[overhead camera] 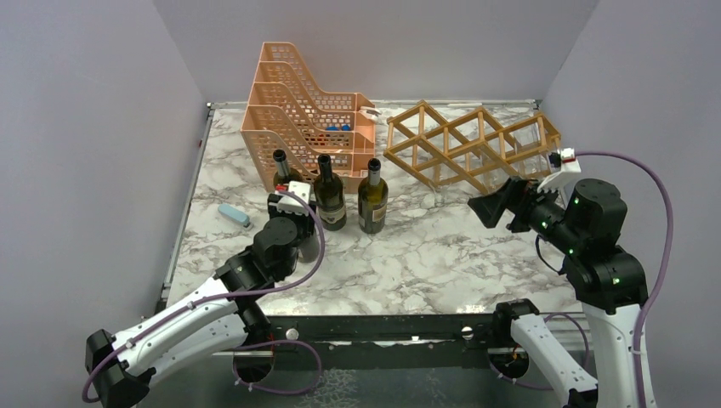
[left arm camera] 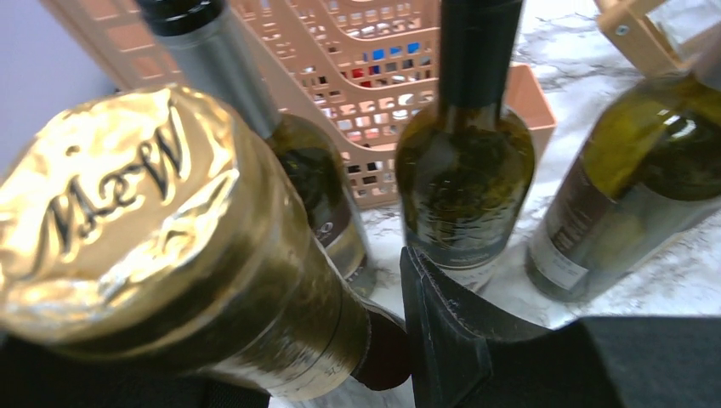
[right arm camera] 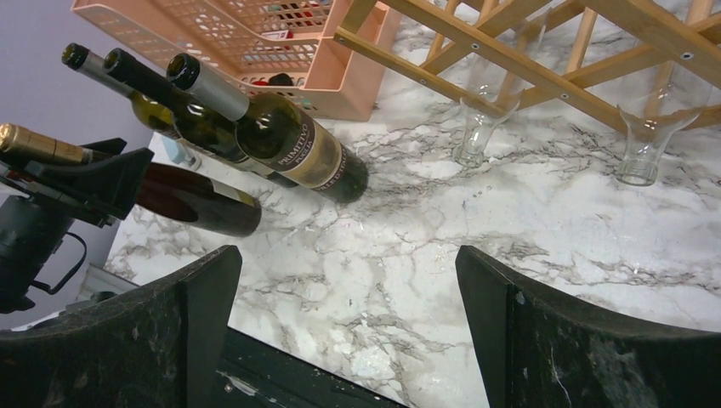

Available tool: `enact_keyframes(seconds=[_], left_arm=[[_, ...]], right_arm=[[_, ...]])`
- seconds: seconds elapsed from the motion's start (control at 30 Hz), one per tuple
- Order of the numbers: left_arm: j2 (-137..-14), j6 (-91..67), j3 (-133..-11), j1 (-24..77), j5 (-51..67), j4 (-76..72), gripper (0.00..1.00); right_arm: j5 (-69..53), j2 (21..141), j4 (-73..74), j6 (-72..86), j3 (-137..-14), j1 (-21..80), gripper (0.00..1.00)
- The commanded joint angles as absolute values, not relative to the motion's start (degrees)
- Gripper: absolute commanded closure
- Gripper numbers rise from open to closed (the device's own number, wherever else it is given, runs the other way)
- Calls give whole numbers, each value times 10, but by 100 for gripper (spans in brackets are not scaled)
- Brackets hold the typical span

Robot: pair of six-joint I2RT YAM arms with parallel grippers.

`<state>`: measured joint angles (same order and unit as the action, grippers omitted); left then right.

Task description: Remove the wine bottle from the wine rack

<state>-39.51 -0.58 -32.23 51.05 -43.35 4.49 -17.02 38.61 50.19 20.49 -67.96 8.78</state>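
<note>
**Top external view.** We see the light tan wooden lattice wine rack [overhead camera: 472, 144] beyond the right gripper [overhead camera: 489, 208], with its long axis running left to right. The left gripper [overhead camera: 285, 208] sits just short of three upright dark green glass bottles [overhead camera: 329, 200]. These stand in front of the orange perforated plastic tray organizer [overhead camera: 298, 102].

**Left wrist view.** The left fingers are closed on the neck of the gold-foil-capped dark wine bottle [left arm camera: 170, 221]. Its cap points towards the camera. One black finger [left arm camera: 442, 331] presses against its right side, and the bottle hides the other.

**Right wrist view.** Only here do we see the bottle's full length. It stands upright, cap up and base down at the marble table [right arm camera: 408, 255], well apart from the rack. We cannot tell whether the base touches. The right fingers [right arm camera: 204, 314] are spread wide and grip nothing. Two clear glasses [right arm camera: 480, 127] stand beyond them, under the rack.
</note>
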Motion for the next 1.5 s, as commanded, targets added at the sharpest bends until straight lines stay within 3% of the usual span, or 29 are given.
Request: enact_keyframes(seconds=[0.0,0.3,0.33,0.5,0.6,0.83,1.23,1.47], left_arm=[[-356,34,-320,497,-490,-59,100],[-358,44,-308,496,-466,-59,100],[-359,45,-312,495,-454,-49,96],[-347,44,-319,495,-425,-21,37],[-333,33,-323,495,-419,-6,20],[-302,14,-354,495,-414,48,3],[-246,72,-489,495,-317,98,1],[-312,118,-556,495,-251,26,1]], right_arm=[[-176,380,490,205,-673,87,1],[-184,376,485,212,-658,87,1],[-184,376,486,212,-656,87,1],[-183,375,486,212,-651,87,1],[-185,377,483,213,-649,87,1],[-191,382,477,213,-644,87,1],[-197,387,464,217,-622,87,1],[-221,390,420,232,-561,87,1]])
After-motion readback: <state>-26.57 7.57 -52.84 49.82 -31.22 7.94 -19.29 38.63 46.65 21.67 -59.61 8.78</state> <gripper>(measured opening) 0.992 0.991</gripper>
